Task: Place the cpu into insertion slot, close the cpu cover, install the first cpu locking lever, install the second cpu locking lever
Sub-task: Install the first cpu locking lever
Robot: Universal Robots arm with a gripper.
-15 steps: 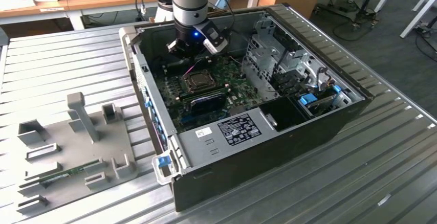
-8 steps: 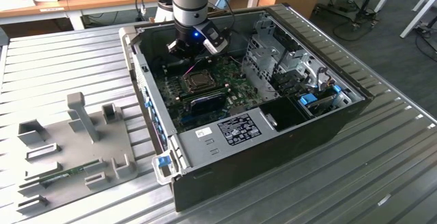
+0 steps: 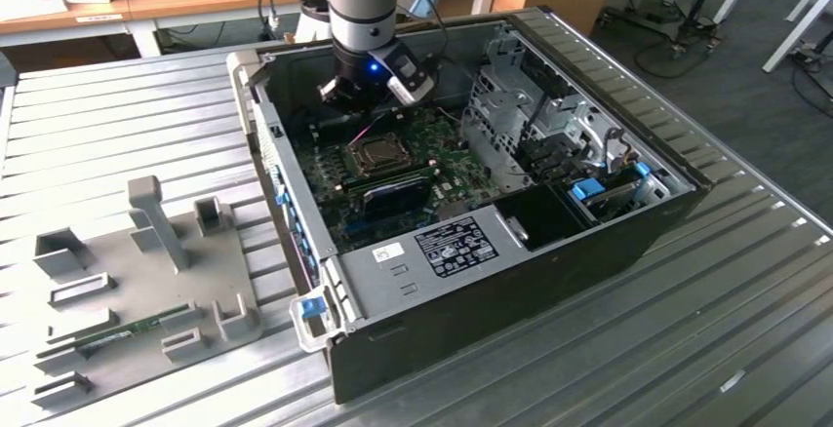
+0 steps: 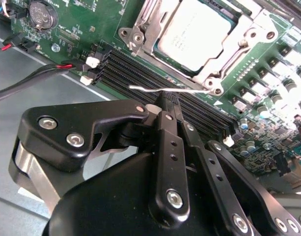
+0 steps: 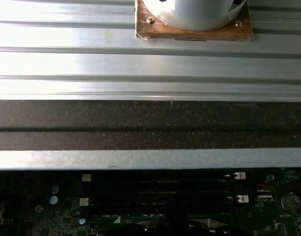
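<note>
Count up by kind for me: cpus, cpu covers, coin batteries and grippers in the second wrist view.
cpu: 1
cpu cover: 1
coin battery: 1
gripper: 1
Total: 4

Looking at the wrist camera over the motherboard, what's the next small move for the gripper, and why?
Probably ease the thin silver wire lever down toward the board. The grey-topped square cpu already sits in its socket with the silvery metal cpu cover flat over it, and the black gripper, fingertips together, is right at that lever, which looks unlatched.
</note>
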